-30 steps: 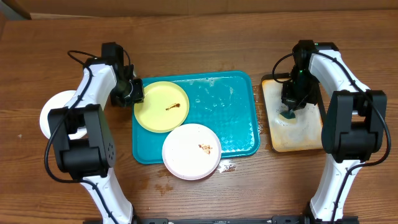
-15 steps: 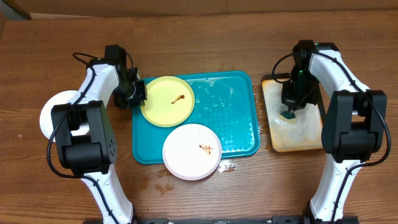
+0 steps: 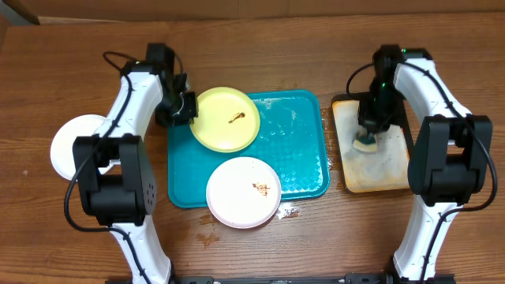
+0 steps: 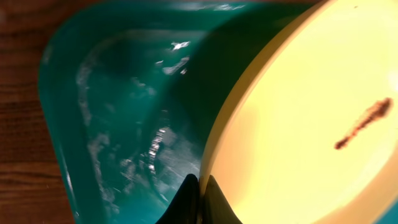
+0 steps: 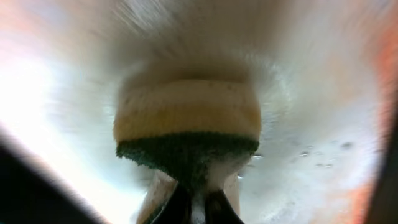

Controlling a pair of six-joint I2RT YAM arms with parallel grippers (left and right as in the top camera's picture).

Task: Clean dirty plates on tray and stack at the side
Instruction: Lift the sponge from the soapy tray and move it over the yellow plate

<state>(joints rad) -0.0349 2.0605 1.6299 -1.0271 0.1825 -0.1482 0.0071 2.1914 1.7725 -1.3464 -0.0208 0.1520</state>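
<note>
The left gripper [image 3: 186, 110] is clamped on the 9 o'clock rim of the smooth, round yellow-green plate [image 3: 229, 122], at the 11 o'clock corner of the glossy teal tray [image 3: 296, 150]. The right gripper [image 3: 367, 140] pinches a soft yellow, green-backed sponge [image 5: 186, 118] over the beige tray [image 3: 379, 173].

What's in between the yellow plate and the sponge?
The overhead view shows the blue tray's bare, wet floor, then the beige tray's edge, between yellow plate and sponge.

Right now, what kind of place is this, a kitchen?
Probably a robot lab for dishwashing practice, not a kitchen: robot arms at a wooden table, smeared plates, a teal tray, a sponge in the right claw.
</note>
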